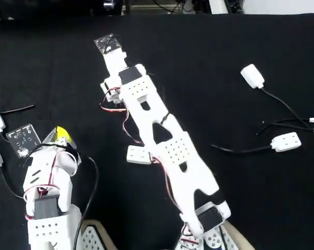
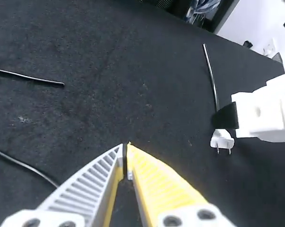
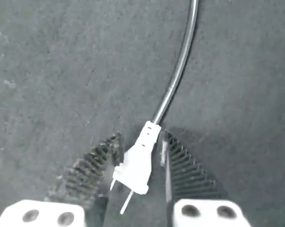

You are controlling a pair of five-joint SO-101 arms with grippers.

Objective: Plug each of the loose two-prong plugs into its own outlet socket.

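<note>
Right gripper (image 3: 140,139) jaws narrowly apart, closing on white two-prong plug (image 3: 134,169) with black cord (image 3: 177,71), near black table's (image 1: 224,47) far edge. Left gripper (image 2: 125,149) jaws together, empty, toward near-left corner.

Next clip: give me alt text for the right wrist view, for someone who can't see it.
A white two-prong plug lies between the two dark ribbed fingers of the right gripper, its prongs pointing back toward the camera. Its cable runs away from the gripper across the black table.
</note>
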